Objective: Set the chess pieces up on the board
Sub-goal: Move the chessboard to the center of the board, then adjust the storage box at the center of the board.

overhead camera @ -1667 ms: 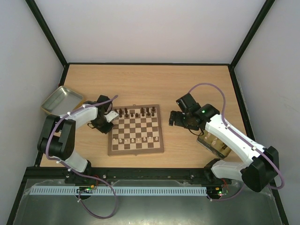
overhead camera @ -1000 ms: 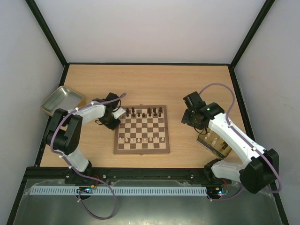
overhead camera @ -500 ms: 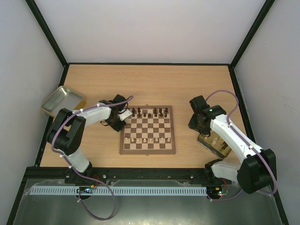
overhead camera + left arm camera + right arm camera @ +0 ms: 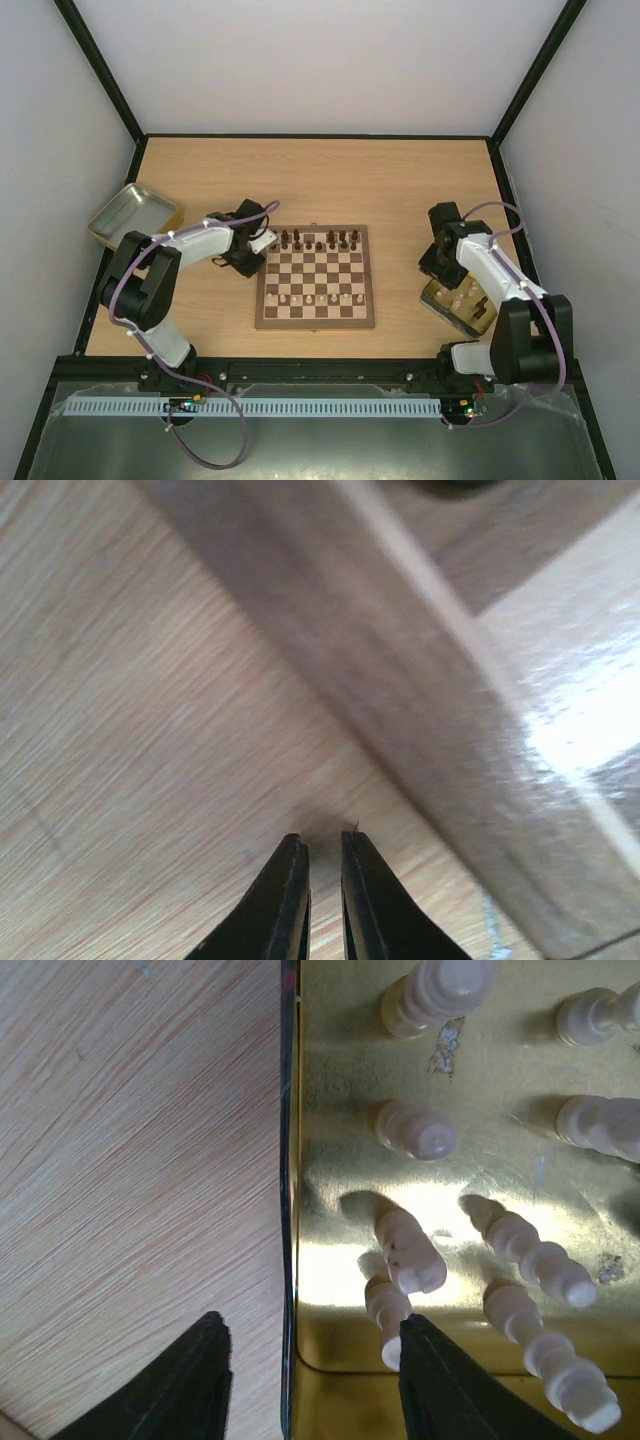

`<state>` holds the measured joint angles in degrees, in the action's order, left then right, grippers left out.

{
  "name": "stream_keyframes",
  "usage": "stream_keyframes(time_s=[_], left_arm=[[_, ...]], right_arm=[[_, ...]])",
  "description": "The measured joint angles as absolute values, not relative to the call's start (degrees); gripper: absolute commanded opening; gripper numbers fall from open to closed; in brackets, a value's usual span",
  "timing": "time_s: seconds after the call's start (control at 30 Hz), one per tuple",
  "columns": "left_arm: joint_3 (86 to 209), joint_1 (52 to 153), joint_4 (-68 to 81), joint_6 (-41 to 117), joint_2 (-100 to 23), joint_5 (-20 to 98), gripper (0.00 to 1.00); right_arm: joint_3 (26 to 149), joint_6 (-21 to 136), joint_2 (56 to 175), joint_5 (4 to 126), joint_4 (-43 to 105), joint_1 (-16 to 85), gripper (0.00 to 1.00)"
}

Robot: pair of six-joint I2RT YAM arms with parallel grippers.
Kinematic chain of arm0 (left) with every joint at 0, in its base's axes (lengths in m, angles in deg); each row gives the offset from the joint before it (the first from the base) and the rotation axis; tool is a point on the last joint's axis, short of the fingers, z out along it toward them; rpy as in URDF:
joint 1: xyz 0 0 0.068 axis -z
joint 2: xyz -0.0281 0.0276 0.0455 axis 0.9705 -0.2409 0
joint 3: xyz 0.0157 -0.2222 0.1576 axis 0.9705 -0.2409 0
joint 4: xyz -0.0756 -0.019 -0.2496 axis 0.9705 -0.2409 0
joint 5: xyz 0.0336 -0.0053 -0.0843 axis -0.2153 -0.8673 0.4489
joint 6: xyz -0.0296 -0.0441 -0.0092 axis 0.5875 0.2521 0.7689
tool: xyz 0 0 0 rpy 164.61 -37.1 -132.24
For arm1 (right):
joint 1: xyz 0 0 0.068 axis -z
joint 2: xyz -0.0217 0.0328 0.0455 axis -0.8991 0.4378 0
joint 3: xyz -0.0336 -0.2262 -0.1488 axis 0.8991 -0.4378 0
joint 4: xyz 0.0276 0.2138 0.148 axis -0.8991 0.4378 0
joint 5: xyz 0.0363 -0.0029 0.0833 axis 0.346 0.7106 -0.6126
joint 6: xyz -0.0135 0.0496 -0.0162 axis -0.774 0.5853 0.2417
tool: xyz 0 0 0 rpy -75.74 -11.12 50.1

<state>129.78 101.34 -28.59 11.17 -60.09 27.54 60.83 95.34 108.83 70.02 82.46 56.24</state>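
Note:
The board point(image 4: 315, 277) lies mid-table with a row of dark chess pieces point(image 4: 320, 240) along its far side and cream ones point(image 4: 316, 298) along its near side. My left gripper point(image 4: 263, 243) sits low at the board's left edge. In the left wrist view its fingertips point(image 4: 322, 848) are almost together with a thin gap and nothing between them, just off the board's edge point(image 4: 400, 670). My right gripper point(image 4: 312, 1360) is open, straddling the left wall of a gold tray point(image 4: 300, 1210). Several cream pieces point(image 4: 410, 1250) lie in the tray, one point(image 4: 385, 1310) against the right finger point(image 4: 430, 1380).
The gold tray point(image 4: 447, 312) stands at the near right under my right wrist point(image 4: 440, 258). An empty silver tray point(image 4: 130, 212) sits at the far left of the table. Dark frame posts and white walls enclose the table.
The board has slid to the right with my left gripper beside its left edge. My right arm swung back from the board's right side to the gold tray.

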Motion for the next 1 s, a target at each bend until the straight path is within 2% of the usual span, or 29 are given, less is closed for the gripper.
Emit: stream_keyframes(time_s=[0.23,0.33,0.53,0.8,1.0], left_arm=[[128.9,97.2,-28.3,11.2,-58.8,27.1,0.2],[128.5,95.7,-28.3,11.2,-57.8,27.1,0.21],[127.9,93.4,-28.3,10.9,-56.7,27.1,0.3],[127.9,91.8,-28.3,10.6,-56.7,27.1,0.36],[127.9,91.1,-28.3,10.4,-56.7,27.1,0.4]], right_arm=[[61.7,93.5,113.2,69.1,79.7,57.0,0.27],[62.2,93.2,113.6,67.7,78.9,57.0,0.27],[62.3,93.0,113.6,63.7,77.3,57.1,0.26],[61.9,92.5,114.9,59.9,75.3,56.7,0.19],[62.0,92.7,117.0,59.0,74.4,49.0,0.18]])
